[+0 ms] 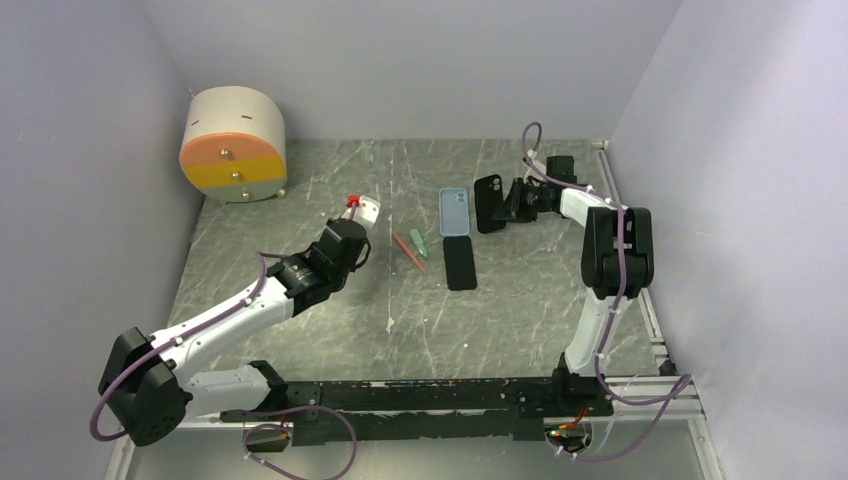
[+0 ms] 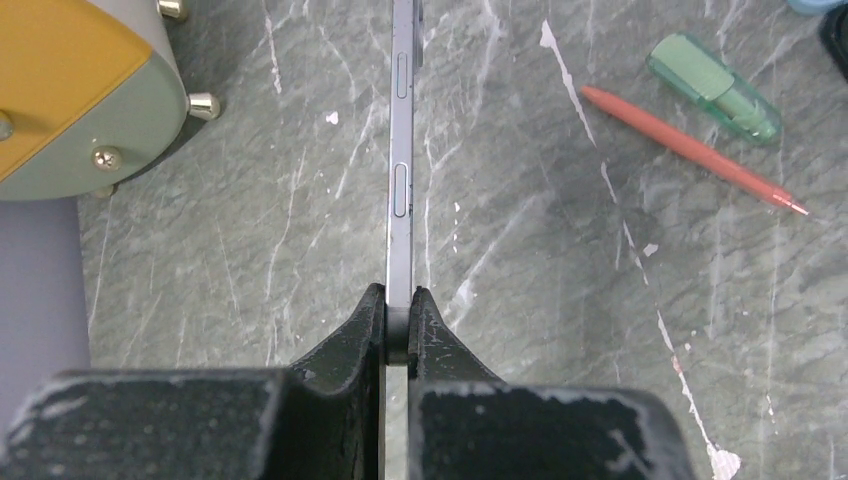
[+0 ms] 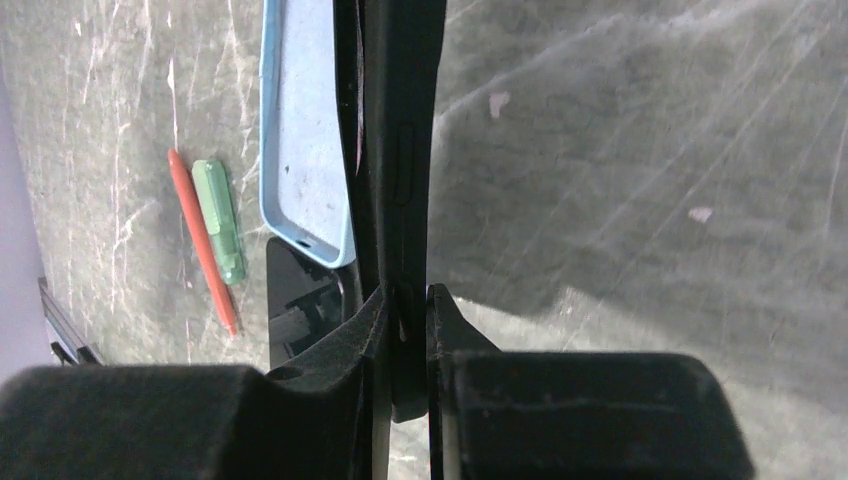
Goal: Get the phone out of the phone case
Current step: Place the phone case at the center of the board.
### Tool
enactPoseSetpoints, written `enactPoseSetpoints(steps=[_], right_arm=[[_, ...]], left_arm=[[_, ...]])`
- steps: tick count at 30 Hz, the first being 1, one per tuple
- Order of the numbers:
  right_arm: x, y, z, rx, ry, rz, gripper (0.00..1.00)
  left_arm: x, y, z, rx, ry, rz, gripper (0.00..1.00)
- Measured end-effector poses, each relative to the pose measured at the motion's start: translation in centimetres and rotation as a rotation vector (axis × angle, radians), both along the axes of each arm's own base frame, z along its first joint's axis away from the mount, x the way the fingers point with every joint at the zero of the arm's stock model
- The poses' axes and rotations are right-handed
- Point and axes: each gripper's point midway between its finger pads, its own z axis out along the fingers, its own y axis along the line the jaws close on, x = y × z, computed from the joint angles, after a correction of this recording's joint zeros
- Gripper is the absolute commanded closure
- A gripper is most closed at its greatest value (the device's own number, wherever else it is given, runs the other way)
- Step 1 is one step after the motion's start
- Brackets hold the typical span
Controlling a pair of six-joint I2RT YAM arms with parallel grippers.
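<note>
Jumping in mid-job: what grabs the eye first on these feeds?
Each arm holds something edge-on. The left pincer is clamped on a thin grey phone at left-centre, and the right pincer grips a black case just right of centre. Between them on the table lie a light blue case, a dark slab, a red pen and a green marker. An orange-and-yellow drum sits in the far left corner.
</note>
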Motion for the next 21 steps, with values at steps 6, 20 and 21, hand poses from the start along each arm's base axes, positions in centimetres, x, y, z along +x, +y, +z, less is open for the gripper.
enactPoseSetpoints(steps=[6, 20, 21], right_arm=[[1.2, 0.6, -1.3, 0.039, 0.027, 0.031, 1.0], [1.3, 0.4, -2.7, 0.053, 0.073, 0.032, 0.49], [1.5, 0.2, -2.6, 0.04, 0.068, 0.025, 0.49]], left_arm=[[0.6, -0.1, 0.6, -0.022, -0.025, 0.007, 0.97], [0.8, 0.0, 0.8, -0.032, -0.036, 0.014, 0.97], [0.8, 0.0, 0.8, -0.033, -0.037, 0.014, 0.97]])
